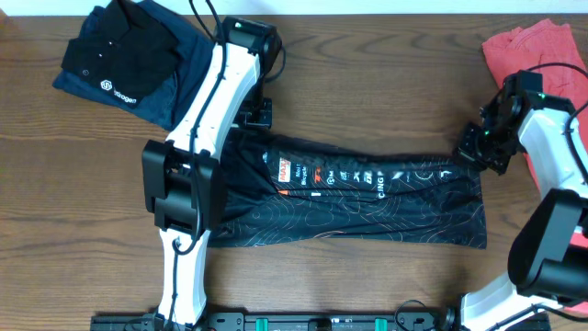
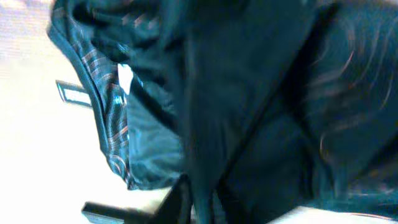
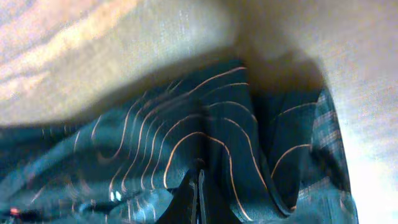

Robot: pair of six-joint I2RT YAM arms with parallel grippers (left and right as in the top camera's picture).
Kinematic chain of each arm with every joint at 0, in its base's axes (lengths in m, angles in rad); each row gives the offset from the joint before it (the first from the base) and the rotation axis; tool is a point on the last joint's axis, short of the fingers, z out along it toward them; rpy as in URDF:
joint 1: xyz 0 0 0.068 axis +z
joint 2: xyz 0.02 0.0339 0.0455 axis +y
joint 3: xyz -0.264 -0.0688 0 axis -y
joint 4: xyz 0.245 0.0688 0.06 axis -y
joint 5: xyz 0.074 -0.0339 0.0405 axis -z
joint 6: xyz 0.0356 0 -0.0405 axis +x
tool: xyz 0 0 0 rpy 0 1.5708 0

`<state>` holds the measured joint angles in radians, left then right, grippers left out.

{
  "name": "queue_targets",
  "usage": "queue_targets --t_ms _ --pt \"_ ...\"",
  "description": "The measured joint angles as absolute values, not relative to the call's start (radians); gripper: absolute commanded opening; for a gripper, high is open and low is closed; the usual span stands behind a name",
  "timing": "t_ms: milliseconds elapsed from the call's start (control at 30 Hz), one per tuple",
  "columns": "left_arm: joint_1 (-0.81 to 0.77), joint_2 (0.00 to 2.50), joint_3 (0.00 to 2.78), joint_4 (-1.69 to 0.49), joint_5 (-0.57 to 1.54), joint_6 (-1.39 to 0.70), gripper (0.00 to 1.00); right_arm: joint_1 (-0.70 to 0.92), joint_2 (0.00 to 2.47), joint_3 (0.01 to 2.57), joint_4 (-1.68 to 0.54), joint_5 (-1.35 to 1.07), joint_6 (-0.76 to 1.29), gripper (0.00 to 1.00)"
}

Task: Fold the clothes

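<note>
Tightly closed, right pincer (image 3: pixel 199 183) grips the jersey (image 1: pixel 367 198).

The overhead camera looks straight down on the table (image 1: pixel 367 64) from well above, while each wrist camera peers closely at one end of the jersey (image 1: pixel 367 207), shared by all three.

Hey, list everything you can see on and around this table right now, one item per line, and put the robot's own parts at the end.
jersey: one, black with orange-white contour lines and logos, spread across the middle of the table.
polo: one, black with a white logo, far left corner.
coral-red garment: one, far right corner.
table: one, brown wood, under everything.
left gripper: one, black, at the jersey's far left edge, jaws unclear.
right gripper: one, black, shut on the jersey's far right corner.
</note>
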<state>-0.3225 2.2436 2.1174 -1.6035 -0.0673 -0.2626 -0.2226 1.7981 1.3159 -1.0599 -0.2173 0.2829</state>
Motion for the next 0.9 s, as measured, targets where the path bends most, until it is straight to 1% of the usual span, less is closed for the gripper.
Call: queue_targets --t_ms 33,67,100,133,167,200,233,267,300,333,367,400,433,467,533,567,600,633,767,900 --pt "-0.323 2.244 2.103 -1.609 -0.067 -0.265 0.17 -0.222 1.795 1.317 -1.082 -0.218 0.282 0.01" --pt "-0.323 2.244 2.087 -1.61 -0.067 -0.266 0.24 -0.222 1.795 1.317 -1.105 -0.217 0.28 0.02" --pt "-0.323 2.244 2.069 -1.611 -0.067 -0.262 0.27 -0.222 1.795 1.317 -1.127 -0.217 0.278 0.04" --pt "-0.323 2.244 2.049 -1.611 -0.067 -0.262 0.27 -0.222 1.795 1.317 -1.147 -0.218 0.276 0.08" --pt "-0.323 2.244 2.024 -1.612 -0.067 -0.266 0.27 -0.222 1.795 1.317 -1.163 -0.218 0.274 0.15" --pt "-0.323 2.244 2.001 -1.612 -0.067 -0.266 0.27 -0.222 1.795 1.317 -1.176 -0.218 0.274 0.29" --pt "-0.323 2.244 1.978 -1.612 -0.067 -0.266 0.27 -0.221 1.795 1.317 -1.186 -0.219 0.272 0.46" --pt "-0.323 2.244 1.955 -1.612 -0.067 -0.266 0.27 -0.221 1.795 1.317 -1.194 -0.22 0.268 0.66" --pt "-0.323 2.244 1.935 -1.61 -0.067 -0.266 0.27 -0.221 1.795 1.317 -1.197 -0.219 0.267 0.78" --pt "-0.323 2.244 1.922 -1.607 -0.067 -0.266 0.27 -0.22 1.795 1.317 -1.197 -0.22 0.266 0.85" --pt "-0.323 2.244 1.911 -1.595 -0.067 -0.266 0.31 -0.22 1.795 1.317 -1.197 -0.22 0.266 0.95" --pt "-0.323 2.244 1.906 -1.571 -0.067 -0.265 0.33 -0.22 1.795 1.317 -1.197 -0.221 0.263 0.99" --pt "-0.323 2.244 1.905 -1.542 -0.068 -0.264 0.35 -0.22 1.795 1.318 -1.196 -0.222 0.263 0.99" --pt "-0.323 2.244 1.904 -1.509 -0.067 -0.263 0.4 -0.22 1.795 1.318 -1.197 -0.222 0.259 0.99" --pt "-0.323 2.244 1.904 -1.454 -0.067 -0.26 0.6 -0.218 1.795 1.317 -1.198 -0.221 0.256 0.99" --pt "-0.323 2.244 1.904 -1.426 -0.067 -0.253 0.69 -0.217 1.795 1.318 -1.2 -0.221 0.255 0.99" --pt "-0.323 2.244 1.904 -1.396 -0.064 -0.247 0.75 -0.215 1.795 1.318 -1.201 -0.221 0.255 0.99" --pt "-0.323 2.244 1.905 -1.367 -0.057 -0.237 0.79 -0.213 1.795 1.318 -1.2 -0.221 0.255 0.99" --pt "-0.323 2.244 1.904 -1.291 -0.005 -0.17 0.82 -0.212 1.795 1.318 -1.2 -0.22 0.255 0.99" --pt "-0.323 2.244 1.904 -1.262 0.02 -0.133 0.82 -0.212 1.795 1.318 -1.2 -0.209 0.255 0.99"
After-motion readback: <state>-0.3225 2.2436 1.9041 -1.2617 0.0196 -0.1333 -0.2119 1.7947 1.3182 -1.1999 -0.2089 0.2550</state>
